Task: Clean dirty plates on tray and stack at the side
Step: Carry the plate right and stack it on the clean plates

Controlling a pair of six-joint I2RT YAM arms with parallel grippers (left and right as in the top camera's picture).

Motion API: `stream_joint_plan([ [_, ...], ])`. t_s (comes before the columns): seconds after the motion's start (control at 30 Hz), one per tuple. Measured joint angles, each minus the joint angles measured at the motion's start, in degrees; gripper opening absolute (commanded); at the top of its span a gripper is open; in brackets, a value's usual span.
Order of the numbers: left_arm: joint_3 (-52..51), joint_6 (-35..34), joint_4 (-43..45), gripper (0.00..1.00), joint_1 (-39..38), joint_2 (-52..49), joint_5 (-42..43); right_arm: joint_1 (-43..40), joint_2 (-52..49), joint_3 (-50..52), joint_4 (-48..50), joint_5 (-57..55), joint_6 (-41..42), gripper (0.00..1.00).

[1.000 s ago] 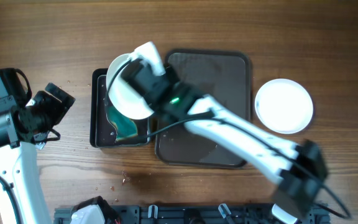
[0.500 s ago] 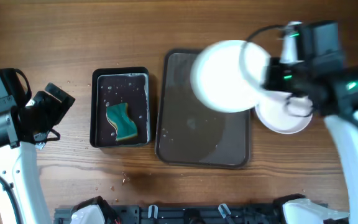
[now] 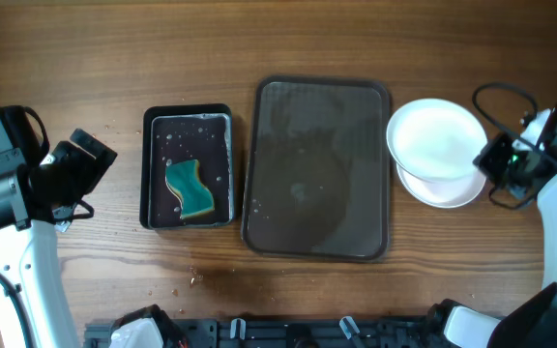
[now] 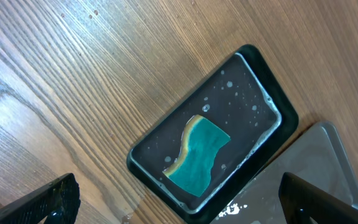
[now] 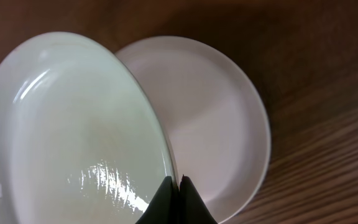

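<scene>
Right claw (image 5: 174,198) is pressed together on the rim of one white plate (image 5: 73,137), with the fingertips pinching its near edge. This gripped plate sits tilted and overlaps a second white plate (image 5: 222,118) that lies flat on the tabletop (image 5: 328,174); I cannot tell whether the two touch. Seen from overhead, both plates are off the brown tray (image 3: 259,193), to its right, and the gripped plate's left edge reaches the tray's right rim. Both plate faces look clean white. Left claw (image 3: 83,179) stands wide apart, holding nothing, left of the small black tray (image 3: 148,164). That black tray lies just beside the brown tray's left side. A teal sponge (image 3: 190,188) with a yellow edge lies in the black tray among water droplets.
</scene>
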State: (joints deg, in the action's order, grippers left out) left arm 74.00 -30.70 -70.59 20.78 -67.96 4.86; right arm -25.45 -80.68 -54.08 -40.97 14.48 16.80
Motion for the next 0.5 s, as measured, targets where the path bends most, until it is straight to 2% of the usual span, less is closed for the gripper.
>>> stream_joint_plan([
  [0.03, 0.00, 0.02, 0.00, 1.00, 0.00, 0.00, 0.00, -0.13, 0.00, 1.51, 1.01, -0.68, 0.11, 0.44],
  [0.07, 0.00, 0.02, 0.00, 1.00, 0.00, 0.00, 0.00, -0.15, 0.00, 2.56, 1.44, -1.01, 0.55, 0.53],
  [0.13, 0.00, 0.00, 0.00, 1.00, 0.00, 0.00, 0.02, -0.15, 0.00, 3.98, 1.92, -1.33, 0.76, 0.55],
  [0.3, 0.00, 0.02, 0.02, 1.00, 0.00, 0.00, 0.00, -0.17, 1.16, 3.93, 0.04, -0.81, 2.99, 0.47],
  [0.5, 0.00, 0.00, 0.00, 1.00, 0.00, 0.00, 0.02, 1.53, 11.76, -0.31, -6.54, 11.26, 1.29, 0.44],
])
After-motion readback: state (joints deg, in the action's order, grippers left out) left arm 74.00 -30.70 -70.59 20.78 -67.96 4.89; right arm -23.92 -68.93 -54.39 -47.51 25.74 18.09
